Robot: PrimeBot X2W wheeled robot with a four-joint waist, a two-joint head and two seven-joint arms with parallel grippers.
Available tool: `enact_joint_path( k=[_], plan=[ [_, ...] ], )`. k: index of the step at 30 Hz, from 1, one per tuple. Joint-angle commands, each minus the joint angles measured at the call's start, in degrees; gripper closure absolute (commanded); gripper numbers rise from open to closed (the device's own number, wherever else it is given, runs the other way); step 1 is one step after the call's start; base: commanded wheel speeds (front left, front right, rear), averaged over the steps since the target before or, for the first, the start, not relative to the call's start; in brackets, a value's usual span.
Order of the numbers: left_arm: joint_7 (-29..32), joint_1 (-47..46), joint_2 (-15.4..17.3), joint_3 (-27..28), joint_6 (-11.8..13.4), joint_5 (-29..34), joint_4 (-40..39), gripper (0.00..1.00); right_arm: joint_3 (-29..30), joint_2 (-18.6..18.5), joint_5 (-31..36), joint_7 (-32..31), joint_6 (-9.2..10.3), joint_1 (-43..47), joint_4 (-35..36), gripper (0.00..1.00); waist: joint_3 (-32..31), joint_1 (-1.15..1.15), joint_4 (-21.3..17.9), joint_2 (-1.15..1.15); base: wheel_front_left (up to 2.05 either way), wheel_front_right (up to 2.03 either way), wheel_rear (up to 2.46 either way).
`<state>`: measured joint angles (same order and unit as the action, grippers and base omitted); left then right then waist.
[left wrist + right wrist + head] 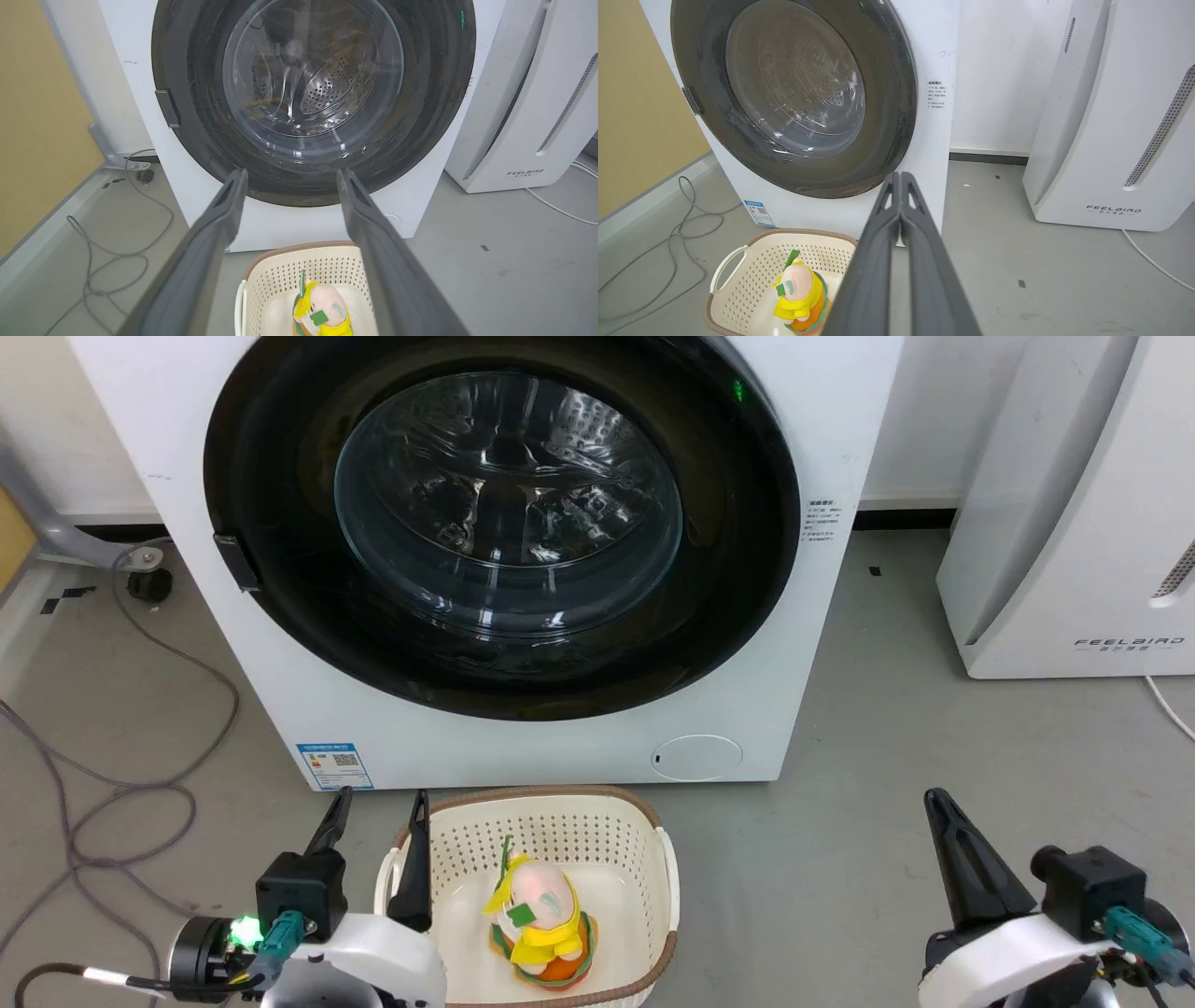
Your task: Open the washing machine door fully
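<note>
The white washing machine (822, 448) stands straight ahead with its glossy black round door (280, 644) lying flush against the front, the latch tab (235, 562) on its left rim. Through the glass window (509, 504) the perforated drum is visible. My left gripper (378, 803) is open at the lower left, well short of the door; its fingers (219, 219) frame the door's bottom edge (289, 186) in the left wrist view. My right gripper (938, 800) is shut at the lower right, empty; its fingertips (901, 179) meet below the door's lower right (887, 140).
A cream perforated basket (644, 821) holding a yellow plush toy (537, 919) sits on the floor just before the machine. A white FEELBIRD appliance (1074, 523) stands to the right. Grey cables (121, 784) loop on the floor at the left, beside a yellow panel (42, 116).
</note>
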<state>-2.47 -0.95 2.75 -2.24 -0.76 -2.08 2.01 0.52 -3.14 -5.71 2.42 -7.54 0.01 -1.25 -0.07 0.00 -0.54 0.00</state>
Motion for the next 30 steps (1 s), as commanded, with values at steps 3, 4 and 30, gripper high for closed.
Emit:
enact_joint_path(
  k=[3, 4, 30],
  plan=[
    [-0.8, -0.8, 0.03, -0.44, -0.37, -0.67, 0.3, 0.0, 0.03, 0.06, -4.31, 0.85, 0.01, 1.22, -0.4, 1.0, -0.01, 0.0, 0.01, 0.0, 0.0, 0.0, 0.0],
    [-0.92, -0.81, 0.03, -0.54, -0.4, -0.81, 0.4, 0.0, 0.04, 0.06, -5.56, 0.97, 0.01, 1.25, -0.45, 1.0, -0.02, 0.0, 0.02, 0.0, 0.0, 0.0, 0.0],
    [-4.27, -4.09, 0.06, -2.14, -0.99, -2.96, -0.62, 0.0, 6.88, -2.45, -45.52, 0.81, 0.02, -12.86, -5.87, 1.0, 4.82, 0.0, -0.71, 0.0, 0.0, 0.0, 0.0]
  ],
)
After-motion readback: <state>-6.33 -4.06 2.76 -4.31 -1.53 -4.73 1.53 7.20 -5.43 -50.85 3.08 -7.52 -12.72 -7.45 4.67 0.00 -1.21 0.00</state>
